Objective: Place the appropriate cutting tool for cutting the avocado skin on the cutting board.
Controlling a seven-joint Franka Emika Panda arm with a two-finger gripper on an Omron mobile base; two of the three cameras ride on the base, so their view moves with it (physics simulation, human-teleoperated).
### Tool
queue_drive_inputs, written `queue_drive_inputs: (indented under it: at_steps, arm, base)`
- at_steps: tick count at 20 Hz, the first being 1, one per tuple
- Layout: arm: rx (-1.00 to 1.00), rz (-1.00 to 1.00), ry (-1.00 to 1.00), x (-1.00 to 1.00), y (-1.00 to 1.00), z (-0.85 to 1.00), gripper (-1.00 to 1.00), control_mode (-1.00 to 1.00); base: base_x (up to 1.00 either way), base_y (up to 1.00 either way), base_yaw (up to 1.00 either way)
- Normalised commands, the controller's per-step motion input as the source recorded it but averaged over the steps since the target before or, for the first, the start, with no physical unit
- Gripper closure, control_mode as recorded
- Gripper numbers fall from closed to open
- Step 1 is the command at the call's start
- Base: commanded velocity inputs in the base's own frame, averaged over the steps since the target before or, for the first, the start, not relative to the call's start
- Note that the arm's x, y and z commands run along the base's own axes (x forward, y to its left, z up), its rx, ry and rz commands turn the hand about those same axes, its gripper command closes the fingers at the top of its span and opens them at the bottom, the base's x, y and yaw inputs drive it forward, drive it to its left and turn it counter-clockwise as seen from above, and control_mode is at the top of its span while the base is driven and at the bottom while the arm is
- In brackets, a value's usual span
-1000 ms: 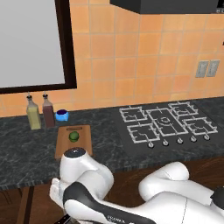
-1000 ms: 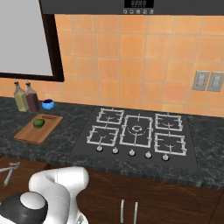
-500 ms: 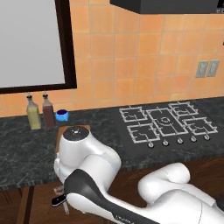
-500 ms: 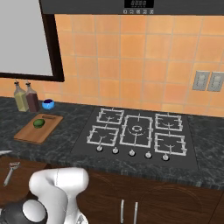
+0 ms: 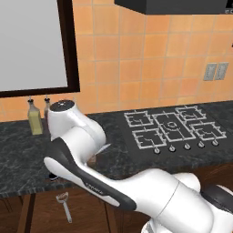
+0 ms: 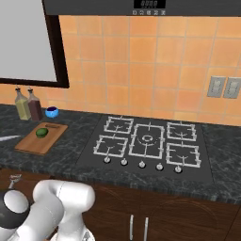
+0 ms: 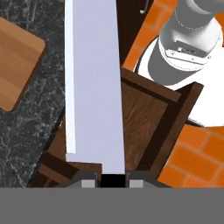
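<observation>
Gripper (image 7: 113, 177): clamped on the black handle of one knife (image 7: 94, 83), blade running straight out ahead.
Knife: silver tip poking in at the left edge of the right base view, above the dark counter (image 6: 70, 141), just left of the cutting board (image 6: 35, 143), not on it.
Cutting board: one, light-brown, flat on counter; one corner seen from the hand.
Avocado (image 6: 42, 132): one, green, sitting on the board.
Bottles (image 6: 27, 104): two, against the wall behind the board.
Bowl (image 6: 52, 112): one, blue, beside the bottles.
Peeler (image 5: 64, 205): one, grey, looped head, lying in the open drawer below the counter edge.
Stove (image 6: 148, 146): five burners.

Silver knife blade (image 7: 94, 78) off counter; green avocado (image 6: 42, 132) on wooden cutting board (image 6: 33, 143).
</observation>
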Motion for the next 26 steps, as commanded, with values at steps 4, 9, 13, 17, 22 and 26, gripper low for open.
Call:
queue_drive_inputs:
  at_steps: [4,9,13,17,22,26]
  arm:
    - [0.00,0.00,0.00,0.86,0.00,-0.07,1.00,-1.00]
    - [0.00,0.00,0.00,0.77,0.00,-0.25,1.00,-1.00]
    - [0.00,0.00,-0.01,0.69,0.00,-0.45,1.00,-1.00]
    - [0.00,0.00,0.00,0.63,0.00,-0.37,1.00,-1.00]
    - [0.00,0.00,0.00,0.59,0.00,-0.40,1.00,-1.00]
    - [0.00,0.00,0.00,0.43,-0.01,-0.47,1.00,-1.00]
  base:
    - [0.00,0.00,0.00]
    - [0.00,0.00,0.00]
    - [0.00,0.00,0.00]
    - [0.00,0.00,0.00]
    - [0.00,0.00,0.00]
    - [0.00,0.00,0.00]
